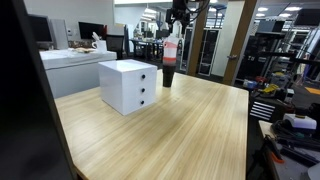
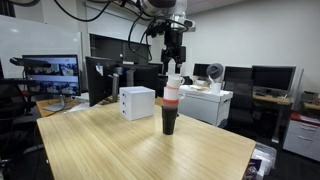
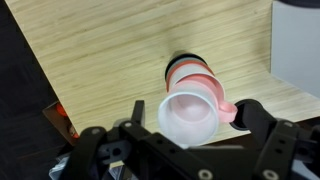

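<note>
Wrist view looks straight down the stack of cups (image 3: 195,95), whose long axis runs upright from the wooden table (image 3: 100,50) towards the camera. The white top cup (image 3: 190,115) shows its open mouth, pink cups sit below it, and a black cup (image 3: 185,65) is at the base. The gripper (image 3: 185,135) hangs directly above the stack, so the cups lie straight below it along the line of approach, and its dark fingers (image 3: 262,122) stand on either side of the white rim. The jaws are spread wide, with a clear gap to the rim on each side, and they clasp nothing. Whether a fingertip brushes the rim cannot be told at this size. In both exterior views the stack stands upright on the table with the gripper just over its top, the fingers pointing down. A white drawer box (image 2: 137,102) sits on the table near the stack but apart from it, clear of the arm. Desks and monitors fill the office behind.
</note>
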Robot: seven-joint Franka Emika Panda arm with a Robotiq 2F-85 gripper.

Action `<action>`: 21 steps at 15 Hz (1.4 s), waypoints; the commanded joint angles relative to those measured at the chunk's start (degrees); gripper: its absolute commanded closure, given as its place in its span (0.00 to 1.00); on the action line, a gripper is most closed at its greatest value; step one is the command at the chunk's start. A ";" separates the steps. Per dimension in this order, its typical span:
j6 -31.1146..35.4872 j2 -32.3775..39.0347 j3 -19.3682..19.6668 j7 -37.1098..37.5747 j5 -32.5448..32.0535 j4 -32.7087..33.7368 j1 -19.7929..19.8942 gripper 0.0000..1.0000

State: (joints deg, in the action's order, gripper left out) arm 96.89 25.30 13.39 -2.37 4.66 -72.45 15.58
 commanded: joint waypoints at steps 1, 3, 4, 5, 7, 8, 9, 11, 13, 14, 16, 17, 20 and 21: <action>-2.56 -5.03 0.45 -1.12 -1.72 -3.38 -0.41 0.00; -3.14 -7.28 0.51 -2.06 -2.46 -5.58 -0.40 0.00; -3.10 -8.46 0.53 -2.53 -2.69 -7.02 -0.35 0.00; -3.18 -9.46 0.54 -3.01 -2.93 -8.27 -0.29 0.00; -3.13 -11.59 0.59 -4.31 -3.52 -11.62 -0.16 0.00; -2.87 -12.85 0.68 -4.97 -3.81 -13.82 -0.14 0.00; -2.53 -13.89 0.75 -5.47 -4.19 -15.77 -0.15 0.00; -2.19 -15.66 0.33 -6.27 -4.89 -19.00 0.43 0.00; -2.12 -17.13 0.49 -6.99 -5.32 -21.67 0.50 0.00; -1.92 -17.84 0.57 -7.27 -5.31 -22.77 0.52 0.00; -1.59 -19.14 0.77 -7.67 -5.03 -24.57 0.57 0.00; -1.31 -19.63 0.88 -7.78 -4.81 -25.18 0.60 0.00; -2.67 -17.44 1.04 -6.44 -4.40 -22.46 0.39 0.00; -2.37 -17.91 1.13 -6.69 -4.40 -23.02 0.39 0.00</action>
State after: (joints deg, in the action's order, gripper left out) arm 94.73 7.25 14.73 -9.04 0.26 -95.76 15.73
